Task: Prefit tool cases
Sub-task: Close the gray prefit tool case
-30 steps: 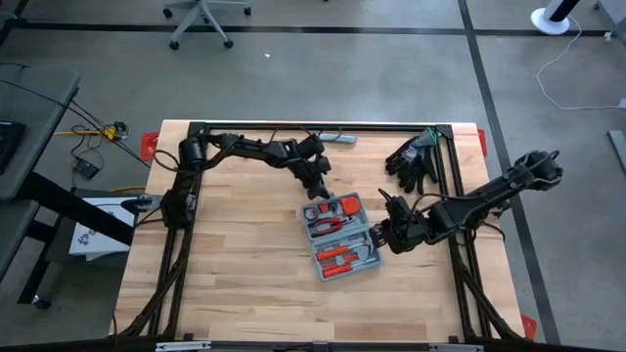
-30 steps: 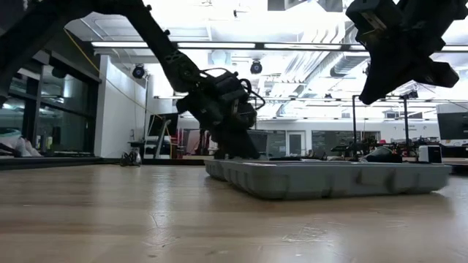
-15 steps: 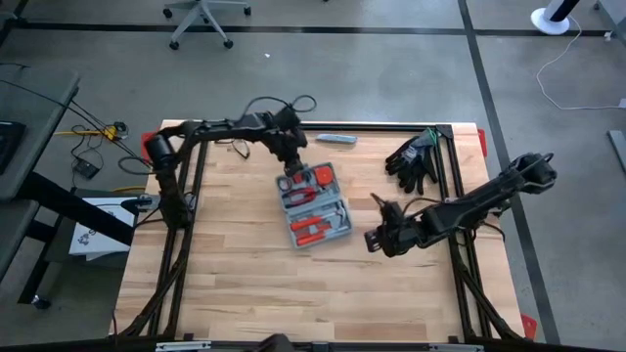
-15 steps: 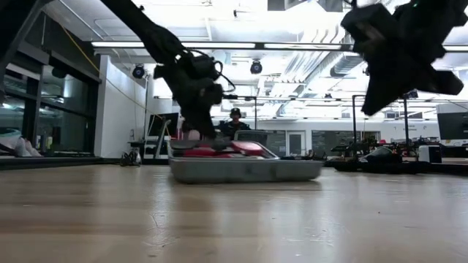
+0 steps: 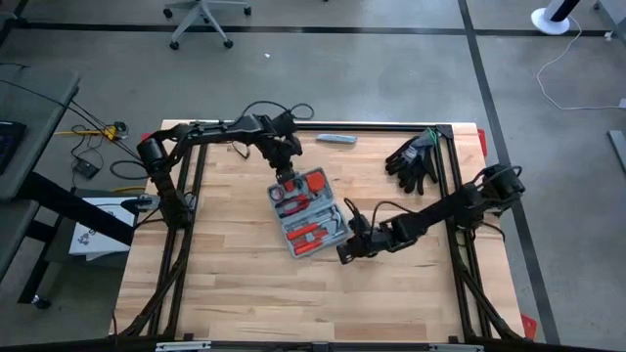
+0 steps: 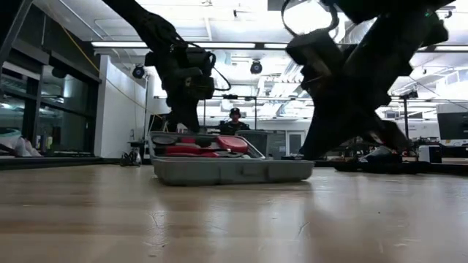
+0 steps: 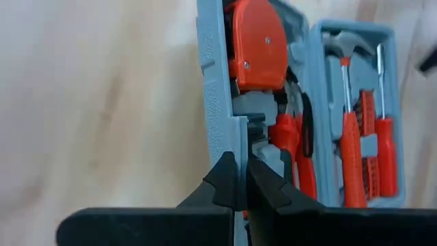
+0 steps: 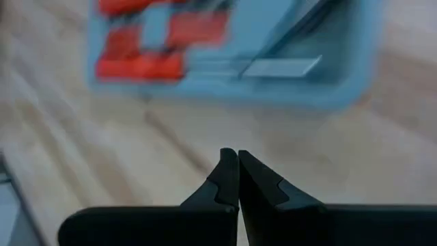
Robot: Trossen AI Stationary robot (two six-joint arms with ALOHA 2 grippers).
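The grey-blue tool case (image 5: 308,211) is lying open near the middle of the wooden table (image 5: 225,284), with red-handled tools (image 5: 311,234) showing in both halves. Its rim at the 11 o'clock end is being pinched by the left gripper (image 5: 287,179), whose fingers are closed narrowly on the case wall (image 7: 220,130) in the left wrist view. The right gripper (image 5: 344,252) is being held just off the table at the case's 4 o'clock corner, fingertips pressed together and holding nothing. Black gloves (image 5: 413,159) are lying at 2 o'clock, a slim grey bar (image 5: 335,140) at 12 o'clock.
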